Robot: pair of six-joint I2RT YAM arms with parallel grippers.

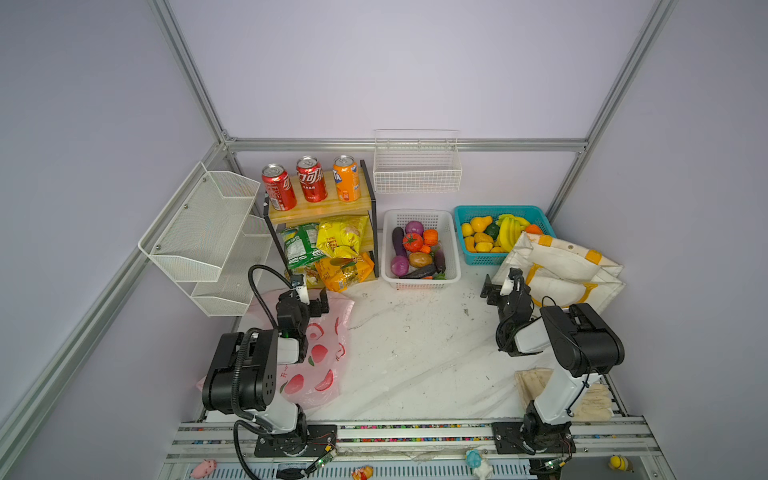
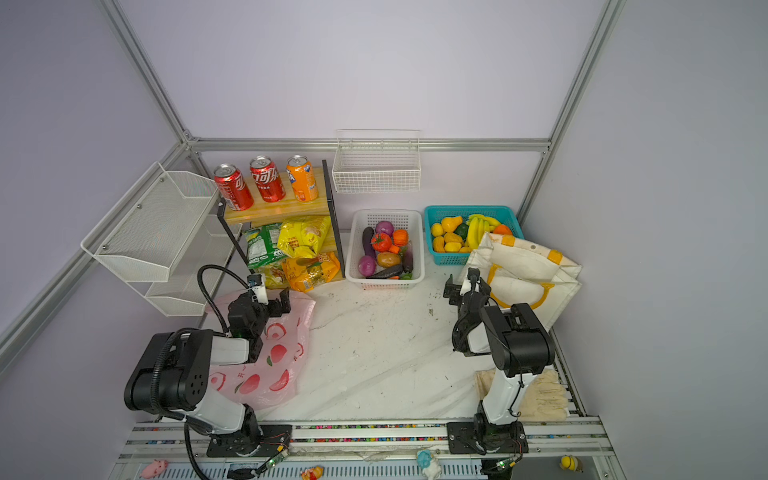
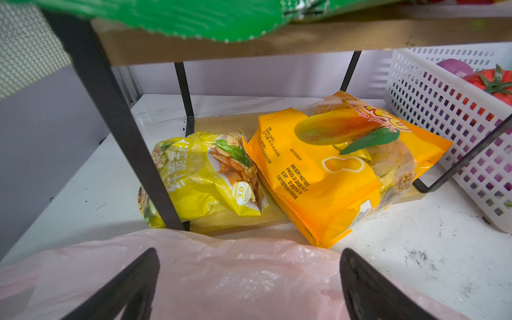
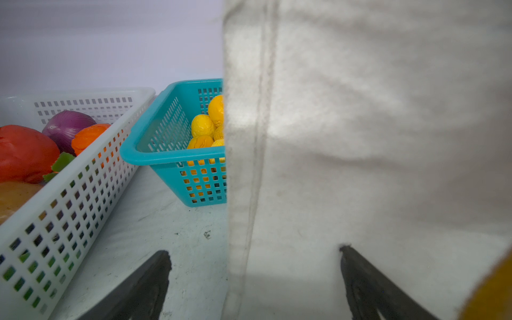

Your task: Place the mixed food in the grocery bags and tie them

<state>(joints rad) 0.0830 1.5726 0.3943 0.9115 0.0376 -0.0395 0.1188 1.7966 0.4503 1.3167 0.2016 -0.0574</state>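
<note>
Two red cola cans (image 1: 278, 188) and an orange soda can (image 1: 346, 178) stand on the rack's top shelf. A tomato (image 1: 412, 241), potato (image 1: 420, 259) and purple onion (image 1: 414, 227) lie in the white basket (image 1: 451, 232). The pink bag (image 1: 320, 361) lies flat at the left. My left gripper (image 1: 309, 297) hangs open over its far end (image 3: 238, 277), fingers (image 3: 138, 277) wide apart. The white tote (image 1: 557, 266) leans at the right. My right gripper (image 1: 500, 286) stands open at its near side, with the tote's seamed edge (image 4: 249, 221) between its fingers (image 4: 365, 282).
Snack packets (image 3: 327, 171) fill the wooden rack's (image 1: 324, 210) lower levels, right in front of the left gripper. A teal basket (image 1: 473, 257) of yellow fruit sits behind the tote. White mesh shelves (image 1: 208, 237) hang on the left wall. A beige cloth (image 1: 594, 399) lies by the right arm's base.
</note>
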